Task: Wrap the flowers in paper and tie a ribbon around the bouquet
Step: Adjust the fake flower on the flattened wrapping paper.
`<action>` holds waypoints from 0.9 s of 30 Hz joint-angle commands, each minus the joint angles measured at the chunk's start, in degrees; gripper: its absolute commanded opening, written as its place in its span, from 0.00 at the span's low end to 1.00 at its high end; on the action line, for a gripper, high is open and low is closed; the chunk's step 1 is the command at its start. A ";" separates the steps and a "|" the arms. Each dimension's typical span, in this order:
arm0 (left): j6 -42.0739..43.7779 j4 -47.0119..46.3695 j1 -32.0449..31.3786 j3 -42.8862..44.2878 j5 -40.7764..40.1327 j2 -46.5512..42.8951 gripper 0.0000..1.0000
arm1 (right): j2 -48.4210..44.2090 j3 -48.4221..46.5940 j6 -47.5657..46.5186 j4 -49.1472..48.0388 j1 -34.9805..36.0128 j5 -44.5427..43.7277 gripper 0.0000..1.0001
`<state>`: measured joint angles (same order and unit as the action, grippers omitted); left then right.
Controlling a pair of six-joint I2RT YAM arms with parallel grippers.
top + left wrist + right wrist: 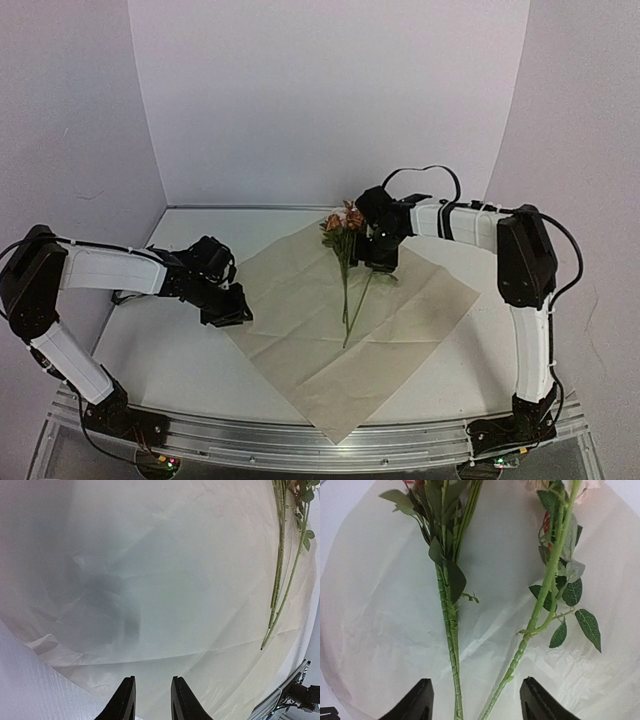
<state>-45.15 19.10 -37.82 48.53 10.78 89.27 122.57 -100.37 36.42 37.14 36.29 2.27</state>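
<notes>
The paper [330, 345] lies flat on the table as a tan diamond, creased. The flowers [346, 222] rest on its far half, with the blooms at the far corner and the long green stems [348, 295] pointing toward me. My right gripper [381, 262] hovers over the stems just below the blooms. In the right wrist view it [476, 680] is open wide, with two stems [451, 630] running between its fingers on the paper [380, 605]. My left gripper [236, 312] sits at the paper's left corner. Its jaws [153, 679] stand slightly apart over the paper [165, 580] with nothing between them. No ribbon or bouquet is in view.
The white table [170, 350] is enclosed by white walls at the back and sides. A metal rail [300, 440] runs along the near edge and shows in the left wrist view [282, 696]. The paper's near corner hangs over that rail.
</notes>
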 commanded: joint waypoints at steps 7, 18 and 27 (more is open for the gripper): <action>0.94 0.79 0.30 2.96 -0.43 -0.34 0.27 | 2.52 -0.86 9.07 1.86 -0.96 -2.72 0.46; 1.50 1.27 0.60 3.27 -0.23 0.12 0.27 | 8.29 -2.52 12.48 1.95 -1.84 -3.83 0.38; 1.46 1.93 1.92 2.58 -0.43 0.98 0.27 | 3.81 -1.54 10.29 1.95 -2.10 -7.95 0.00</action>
<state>-44.56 19.75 -36.84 49.50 10.79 89.40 130.40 -101.62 47.88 38.55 34.52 -1.52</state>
